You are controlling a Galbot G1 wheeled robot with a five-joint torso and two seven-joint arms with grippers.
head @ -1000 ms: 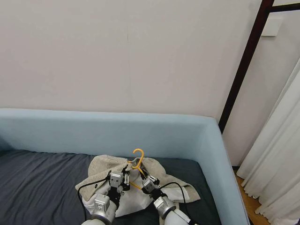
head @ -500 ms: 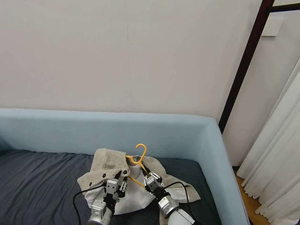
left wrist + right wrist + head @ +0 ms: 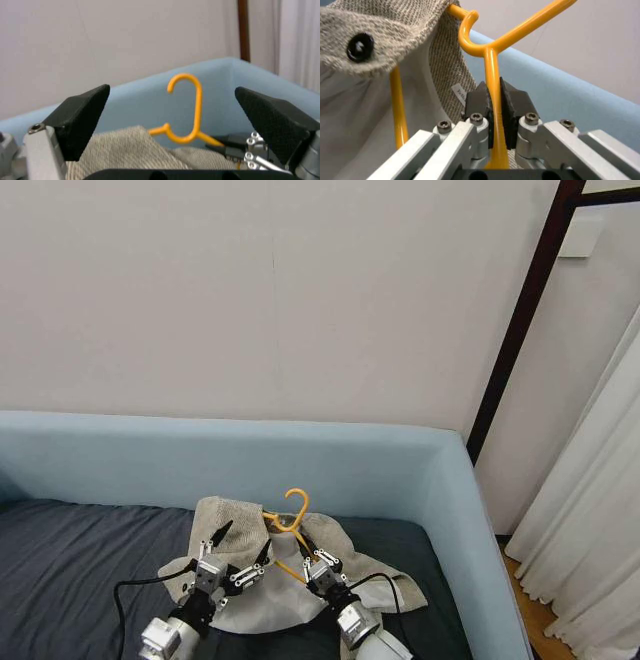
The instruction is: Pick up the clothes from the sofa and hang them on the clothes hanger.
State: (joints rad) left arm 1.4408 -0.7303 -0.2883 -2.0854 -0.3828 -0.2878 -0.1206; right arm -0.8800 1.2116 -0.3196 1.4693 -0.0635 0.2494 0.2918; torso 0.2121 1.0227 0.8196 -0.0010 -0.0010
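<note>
At the wall-side sofa [image 3: 80, 570], right pincer [image 3: 495, 99] clamps hanger [image 3: 490, 67]; left pincer [image 3: 240, 542] gapes empty.

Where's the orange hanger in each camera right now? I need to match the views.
Head view: the orange hanger pokes up from the beige garment, low centre of the picture.
Left wrist view: its hook stands between the fingers of the open left claw.
Right wrist view: its stem is clamped in the right claw.
Shared landmark: the light blue sofa back behind it.
</note>
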